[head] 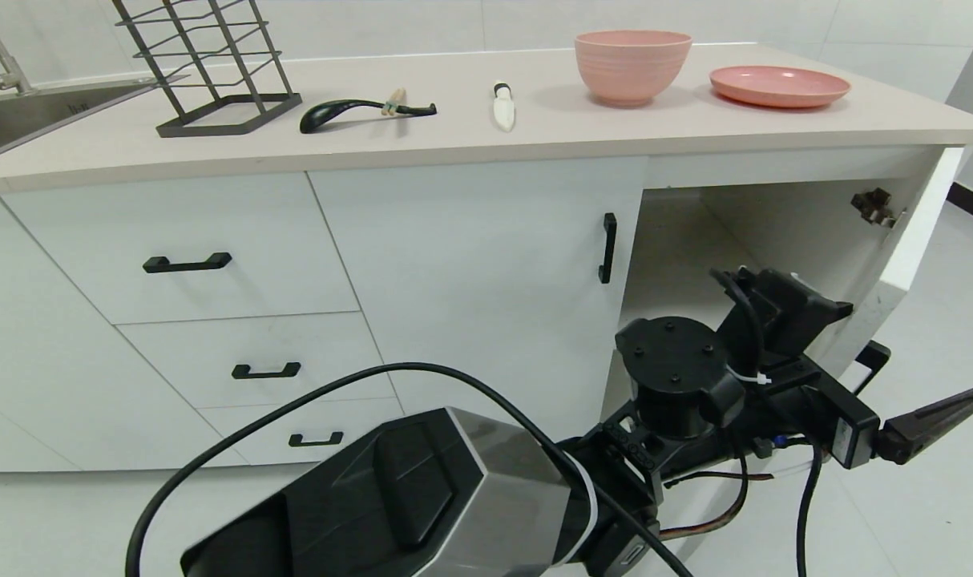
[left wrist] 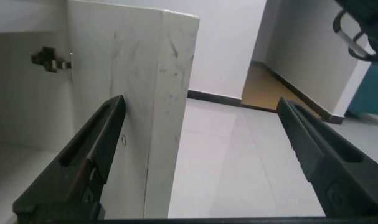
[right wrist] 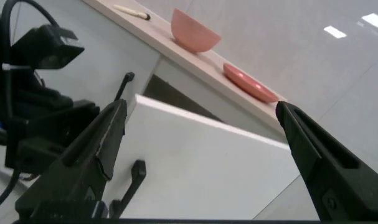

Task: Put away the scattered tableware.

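Observation:
Scattered on the counter (head: pixel 454 132) are a pink bowl (head: pixel 632 66), a pink plate (head: pixel 779 86), a black spoon (head: pixel 350 112), a small beige object and a white utensil (head: pixel 503 106). The bowl (right wrist: pixel 195 31) and plate (right wrist: pixel 250 84) also show in the right wrist view. My left gripper (left wrist: pixel 201 162) is low at the right cabinet's open door (left wrist: pixel 170 93). It is open and straddles the door's free edge; one of its fingers (head: pixel 931 417) sticks out past the door. My right gripper (right wrist: pixel 201 162) is open and holds nothing. It faces the door's outer face (right wrist: pixel 207 162).
A black wire dish rack (head: pixel 214 72) and a sink (head: pixel 30 112) are at the counter's left. Below are three closed drawers (head: pixel 186 260) and a closed door with a black handle (head: pixel 607 247). The open door carries a handle (right wrist: pixel 136 177). Bare floor lies to the right.

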